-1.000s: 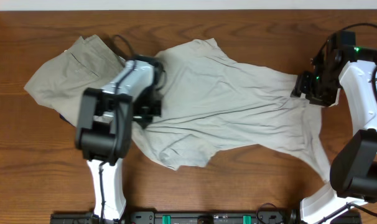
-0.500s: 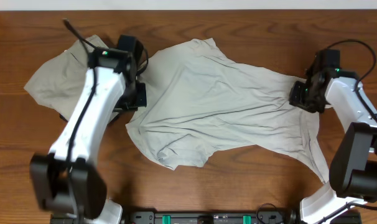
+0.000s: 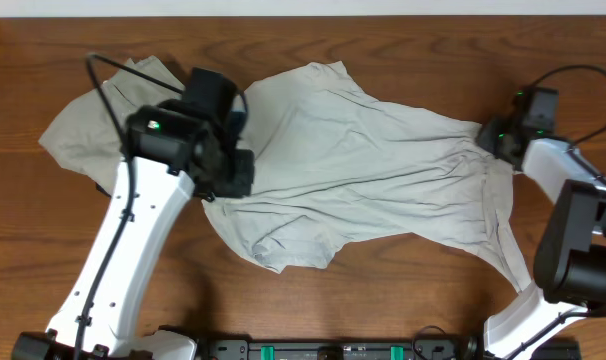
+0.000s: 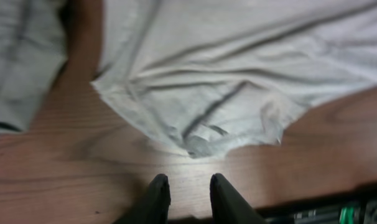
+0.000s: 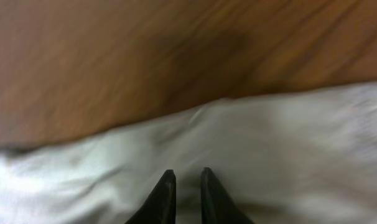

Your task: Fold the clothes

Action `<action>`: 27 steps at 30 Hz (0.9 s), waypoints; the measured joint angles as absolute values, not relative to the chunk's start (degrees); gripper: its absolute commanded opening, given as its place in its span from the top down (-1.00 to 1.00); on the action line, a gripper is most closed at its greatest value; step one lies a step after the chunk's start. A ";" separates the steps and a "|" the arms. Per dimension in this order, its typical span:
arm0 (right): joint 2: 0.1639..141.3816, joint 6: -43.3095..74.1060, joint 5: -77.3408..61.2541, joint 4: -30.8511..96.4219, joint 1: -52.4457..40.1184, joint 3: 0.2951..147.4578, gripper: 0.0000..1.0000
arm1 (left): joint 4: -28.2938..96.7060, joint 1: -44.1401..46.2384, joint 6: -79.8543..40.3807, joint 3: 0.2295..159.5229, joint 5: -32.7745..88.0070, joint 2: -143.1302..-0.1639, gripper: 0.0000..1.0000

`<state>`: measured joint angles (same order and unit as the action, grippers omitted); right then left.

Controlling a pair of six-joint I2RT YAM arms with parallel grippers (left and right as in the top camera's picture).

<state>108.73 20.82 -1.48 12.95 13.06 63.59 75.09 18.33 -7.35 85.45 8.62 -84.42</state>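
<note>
Across the brown wooden desk point(image 3: 383, 300), from just left of the middle to the right edge: the pale off-white T-shirt point(image 3: 363, 160). Spread out but heavily wrinkled, with one rounded lobe toward the far edge, a folded-over bulge toward the near edge and a narrow strip trailing to the near right corner.

In the far left corner: darker khaki trousers point(image 3: 78, 125), rumpled, just beside the shirt's left border. Cannot tell whether touching or overlapping there, the meeting line being hidden by the left arm point(image 3: 133, 250).

That arm: white links and a black wrist, reaching diagonally from the near edge up over the shirt's left border. Below it, the left gripper point(image 4: 187, 182), hanging high over the shirt's left part, fingers parted by a small gap, nothing between them.

At the right edge: the right arm point(image 3: 573, 230), bent back toward the shirt's right end. Right gripper point(image 5: 185, 175) low at the cloth's border, fingers set almost together. Cannot tell if pinching fabric or not.

Thin black cable point(image 3: 103, 75) looping over the trousers.
</note>
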 measured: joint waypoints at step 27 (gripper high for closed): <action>85.47 14.70 -22.57 54.17 20.05 84.60 -0.33 | 39.86 45.28 -1.65 58.83 18.13 -97.58 -0.24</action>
